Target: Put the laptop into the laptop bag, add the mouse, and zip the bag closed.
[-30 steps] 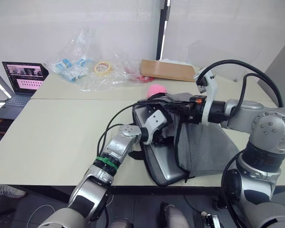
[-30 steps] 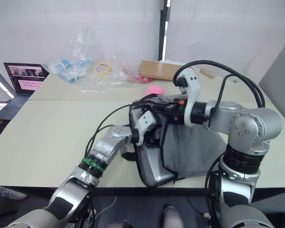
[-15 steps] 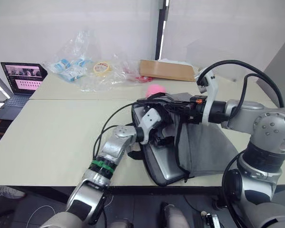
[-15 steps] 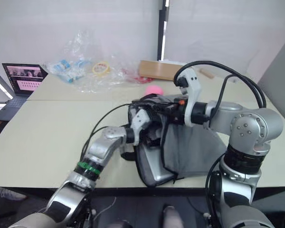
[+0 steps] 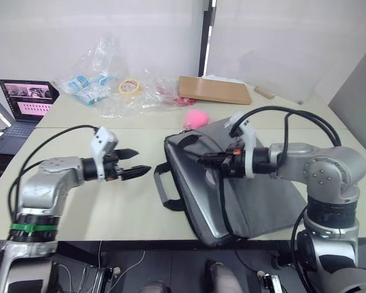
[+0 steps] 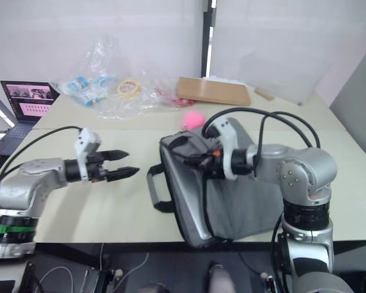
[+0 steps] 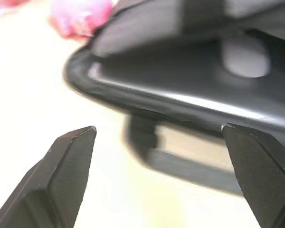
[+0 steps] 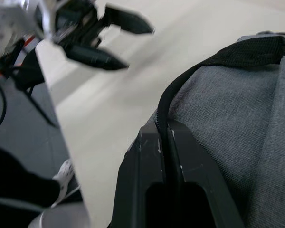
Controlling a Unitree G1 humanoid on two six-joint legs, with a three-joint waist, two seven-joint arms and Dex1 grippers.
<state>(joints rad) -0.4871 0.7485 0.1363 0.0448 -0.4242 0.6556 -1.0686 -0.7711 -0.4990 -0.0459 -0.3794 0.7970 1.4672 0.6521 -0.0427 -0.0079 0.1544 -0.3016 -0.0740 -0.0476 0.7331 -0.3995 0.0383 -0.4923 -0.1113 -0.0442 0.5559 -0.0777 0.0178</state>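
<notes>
The grey laptop bag [image 5: 262, 189] lies on the table's right half, its black handle [image 5: 165, 188] pointing left. The silver laptop [image 5: 202, 210] sits inside, its edge showing along the open side. My right gripper [image 5: 206, 160] is shut on the bag's black trim at the top flap; the right wrist view shows the fingers [image 8: 147, 156] pinching that trim. My left gripper [image 5: 141, 161] hovers open over bare table left of the bag, holding nothing. In the left wrist view a blurred pale oval [image 7: 242, 57] lies in the bag's dark opening; I cannot tell whether it is the mouse.
A pink plush lump [image 5: 197, 116] sits just behind the bag. Clear plastic bags and a tape roll [image 5: 129, 86] and a brown board [image 5: 213, 90] lie at the back. A small dark laptop [image 5: 25, 101] stands at far left. The table's front edge runs just below the bag.
My left gripper has come out of the bag's opening and swung left over the table, open. The right gripper has lowered the top flap, so the bag's mouth is narrower.
</notes>
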